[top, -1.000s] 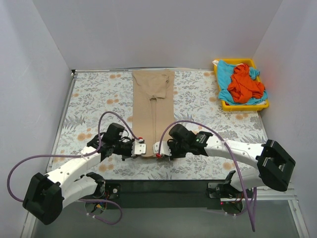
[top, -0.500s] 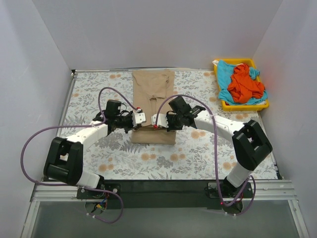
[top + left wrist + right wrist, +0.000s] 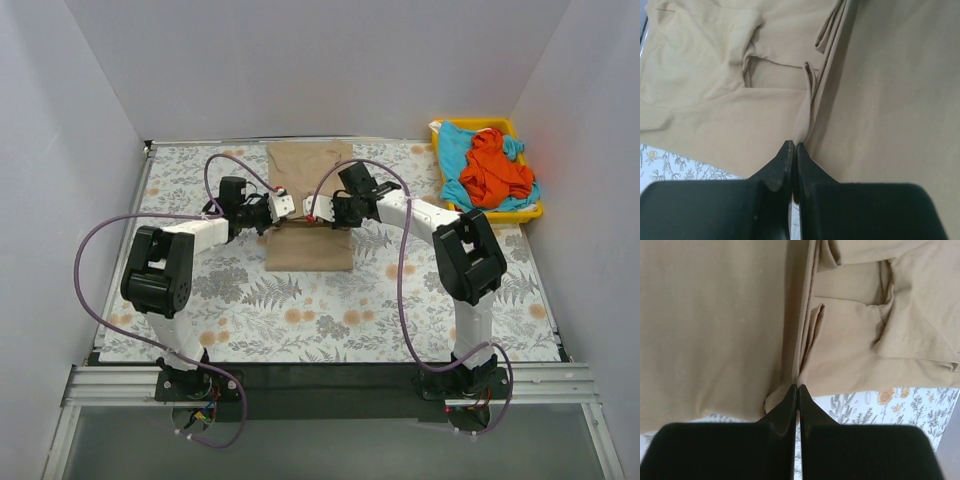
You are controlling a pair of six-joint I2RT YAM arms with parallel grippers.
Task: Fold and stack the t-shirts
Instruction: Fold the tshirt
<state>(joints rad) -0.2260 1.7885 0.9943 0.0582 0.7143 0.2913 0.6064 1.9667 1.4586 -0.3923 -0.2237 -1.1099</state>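
The tan-beige t-shirt (image 3: 309,215) lies at the middle back of the table, its near hem lifted and carried over its far part. My left gripper (image 3: 282,207) is shut on the hem's left corner (image 3: 805,122). My right gripper (image 3: 313,211) is shut on the right corner (image 3: 801,367). Both hold the fabric edge about halfway up the shirt. The orange-red t-shirt (image 3: 494,168) lies crumpled on the turquoise-blue t-shirt (image 3: 456,150) at the back right.
The yellow tray (image 3: 492,212) holds the orange-red and turquoise-blue shirts at the back right corner. The floral tablecloth (image 3: 320,310) covers the table. White walls stand on three sides.
Both grippers have carried the tan-beige shirt's near hem away from the table's front towards the back, folding the shirt over itself. The arms have stretched out.
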